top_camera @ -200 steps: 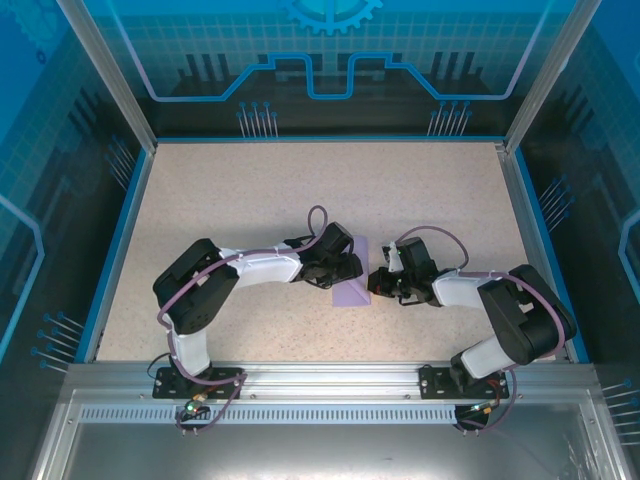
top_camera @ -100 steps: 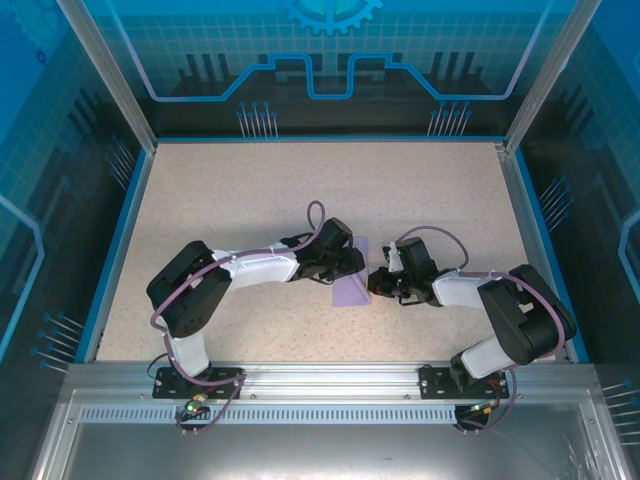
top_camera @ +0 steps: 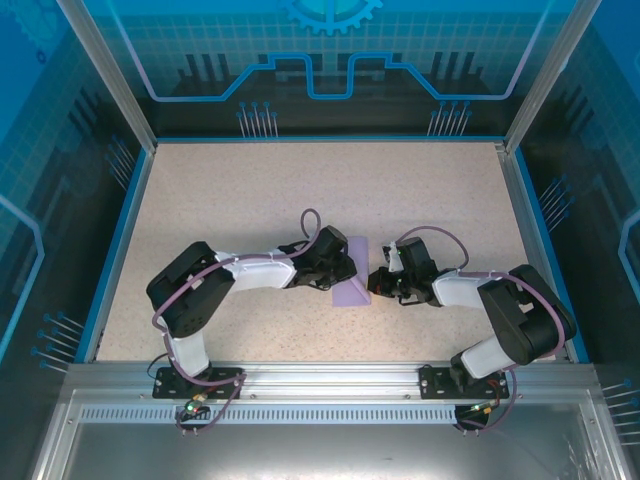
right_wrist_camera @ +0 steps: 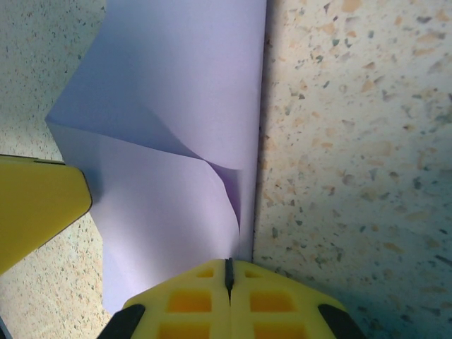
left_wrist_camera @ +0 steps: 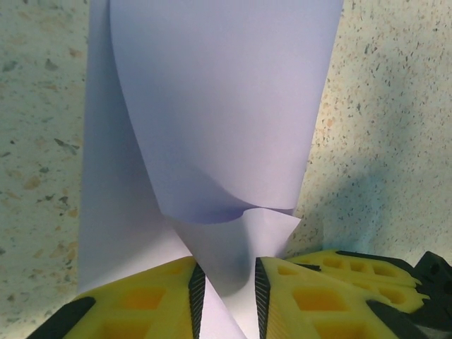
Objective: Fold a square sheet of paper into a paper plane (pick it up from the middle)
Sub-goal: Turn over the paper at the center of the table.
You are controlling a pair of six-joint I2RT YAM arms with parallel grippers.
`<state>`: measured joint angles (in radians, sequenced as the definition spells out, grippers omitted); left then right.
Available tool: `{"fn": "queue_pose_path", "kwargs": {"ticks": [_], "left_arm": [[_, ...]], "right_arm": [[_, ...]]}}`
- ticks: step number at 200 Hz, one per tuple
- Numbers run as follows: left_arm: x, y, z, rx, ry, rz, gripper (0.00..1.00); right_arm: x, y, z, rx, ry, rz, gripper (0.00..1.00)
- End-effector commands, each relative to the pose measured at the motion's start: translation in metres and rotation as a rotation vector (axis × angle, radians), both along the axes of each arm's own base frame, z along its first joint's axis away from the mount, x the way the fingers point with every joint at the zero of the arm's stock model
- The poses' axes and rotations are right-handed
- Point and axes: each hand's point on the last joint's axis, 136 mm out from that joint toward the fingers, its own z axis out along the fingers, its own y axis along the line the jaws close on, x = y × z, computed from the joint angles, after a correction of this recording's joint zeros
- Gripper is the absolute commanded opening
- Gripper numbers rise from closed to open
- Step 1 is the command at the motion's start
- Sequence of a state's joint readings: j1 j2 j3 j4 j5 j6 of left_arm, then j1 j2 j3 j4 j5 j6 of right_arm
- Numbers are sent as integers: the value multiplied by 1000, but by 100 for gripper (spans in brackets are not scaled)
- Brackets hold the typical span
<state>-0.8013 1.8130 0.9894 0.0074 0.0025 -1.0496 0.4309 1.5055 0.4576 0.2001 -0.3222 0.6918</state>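
Speckled table with the partly folded sheet of paper lying at its middle, between the two grippers. The right gripper is pinching the sheet's edge, pads pressed together. The left gripper is straddling a raised fold, fingers standing slightly apart.

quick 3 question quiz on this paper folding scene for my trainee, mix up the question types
1. True or false: the jaws of the right pincer stand wide apart.
2. What lies in the gap between the jaws of the left pincer? A) the pale lilac square sheet of paper B) a pencil C) nothing
3. In the left wrist view, does the sheet lie flat, or is part of it curled over?

Key: 1 false, the jaws are pressed together. 2 A. 3 part of it is curled over.
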Motion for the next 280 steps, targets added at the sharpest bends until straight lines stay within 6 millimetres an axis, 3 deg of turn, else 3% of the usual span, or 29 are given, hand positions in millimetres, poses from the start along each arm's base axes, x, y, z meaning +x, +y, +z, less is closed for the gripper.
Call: {"fn": "queue_pose_path", "kwargs": {"ticks": [1,70,116,172,204,241,280], "left_arm": [[8,5,7,-27,-50,45,25],[3,8,8,-37,-37,50,15],[4,3,21,-87,-42,58,10],[6,3,35,-139,-49,58,2],[9,2,58,-184,-80,52,2],[12,1,83,-262,-93,50,2],[15,1,110,-321,-122,50,2]], "right_arm": [[-36,-20,-40,-99,170,-16,0],[-35,-20,-38,-97,165,-16,0],[-29,-17,-23,-81,125,-12,1],[-19,-12,5,51,96,-44,20],[-14,-4,24,243,124,-87,41],[-4,9,54,421,124,-123,57],[4,13,82,539,119,-180,64]]}}
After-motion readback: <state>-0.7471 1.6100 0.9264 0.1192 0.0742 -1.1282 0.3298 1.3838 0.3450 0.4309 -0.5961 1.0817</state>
